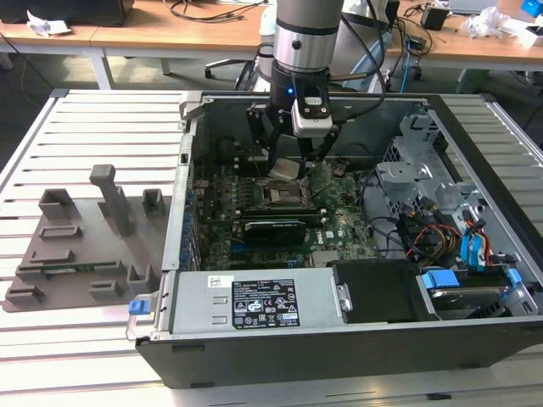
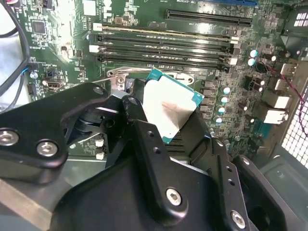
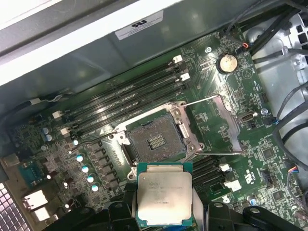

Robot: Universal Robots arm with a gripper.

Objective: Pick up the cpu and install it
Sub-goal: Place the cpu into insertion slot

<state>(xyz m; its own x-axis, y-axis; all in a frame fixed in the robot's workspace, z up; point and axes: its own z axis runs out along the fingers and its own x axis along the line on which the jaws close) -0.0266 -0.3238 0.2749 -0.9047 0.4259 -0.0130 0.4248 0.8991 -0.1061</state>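
The cpu (image 1: 286,168), a small square chip with a silvery-grey top and green edge, hangs inside the open computer case (image 1: 339,352), just above the motherboard. My gripper (image 1: 288,163) is shut on it, with a black finger on each side of the chip. In the first wrist view the cpu (image 3: 164,192) sits between the fingers (image 3: 199,204), a short way off the open black-framed socket (image 3: 155,139), whose contacts are bare. In the second wrist view the cpu (image 2: 171,108) is tilted, held by my gripper (image 2: 166,118) over the socket's metal frame.
The socket's load plate (image 3: 221,125) is swung open beside it. Memory slots (image 3: 120,103) run along one side. A long black expansion card (image 1: 276,229), a power supply (image 1: 254,301) and a drive cage with cables (image 1: 458,246) crowd the case. A grey fixture tray (image 1: 76,237) lies at the exterior view's left.
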